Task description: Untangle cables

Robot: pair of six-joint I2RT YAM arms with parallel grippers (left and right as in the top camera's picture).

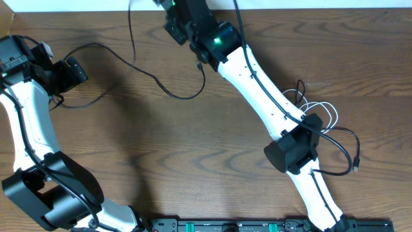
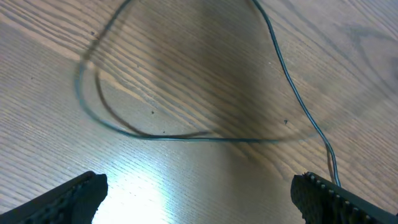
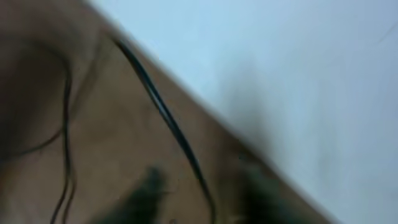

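The left end effector (image 2: 199, 190) stands wide open above the desk (image 1: 212, 148). Its two dark fingers (image 2: 68, 199) sit at the lower corners of the left wrist view, holding and touching nothing. A loop of black cable (image 2: 186, 138) hangs partly lifted off the wood between and ahead of them.

The right end effector (image 1: 172, 26) is at the far edge of the desk, near the top middle of the overhead view. Its wrist view is badly blurred. Two dark smears at the bottom may be its fingers, and a black cord runs slantwise between them, but I cannot tell how far it is open or whether it grips anything.

The desk is brown wood with a strong grain and a bright glare patch under the left wrist camera. Beyond its far edge is a pale, plain surface (image 3: 298, 74). A black rail (image 1: 225, 225) with green parts runs along the near edge.

The cables lie in two groups, well apart. A long black one (image 1: 154, 80) comes in from the far edge, curves down across the middle of the desk and bends back up toward the right arm. On the way it sweeps left, loops by the left end effector and crosses itself. On the right, beside the right arm's elbow, a short white cable (image 1: 325, 109) lies in small coils. A black cable (image 1: 351, 145) crosses it, arcs outward and ends in a small plug (image 1: 356, 169).
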